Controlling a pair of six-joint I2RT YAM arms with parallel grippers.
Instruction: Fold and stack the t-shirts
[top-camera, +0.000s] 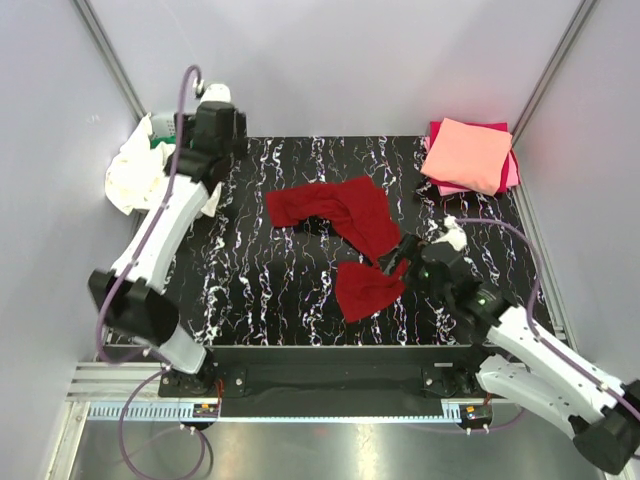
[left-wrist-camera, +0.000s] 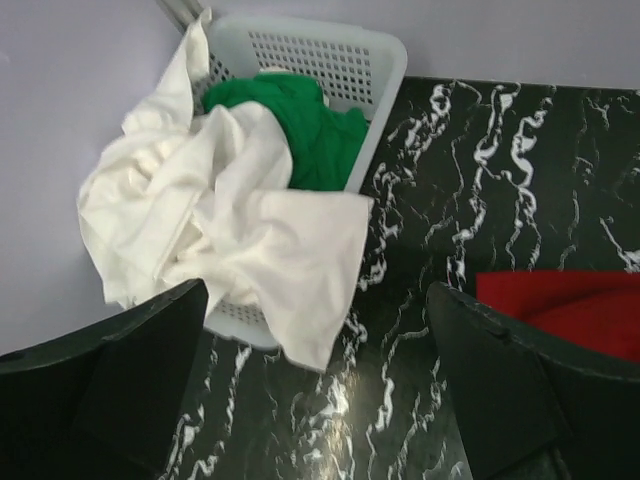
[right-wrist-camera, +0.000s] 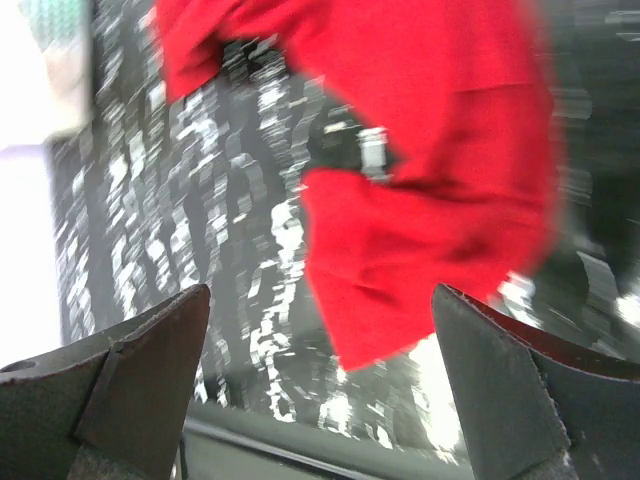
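- The white-and-black left arm (top-camera: 165, 220) stretches forward to the far left, and its black two-finger left gripper (left-wrist-camera: 318, 300) has its jaws spread wide, holding nothing.
- The white-and-black right arm (top-camera: 520, 340) angles in toward the middle, and its black two-finger right gripper (right-wrist-camera: 320, 300) sits low, jaws wide apart and empty.

Soft matt cloth dark red shirt (top-camera: 345, 225) on glossy marbled black table (top-camera: 260, 290); perforated plastic basket (left-wrist-camera: 330, 50).
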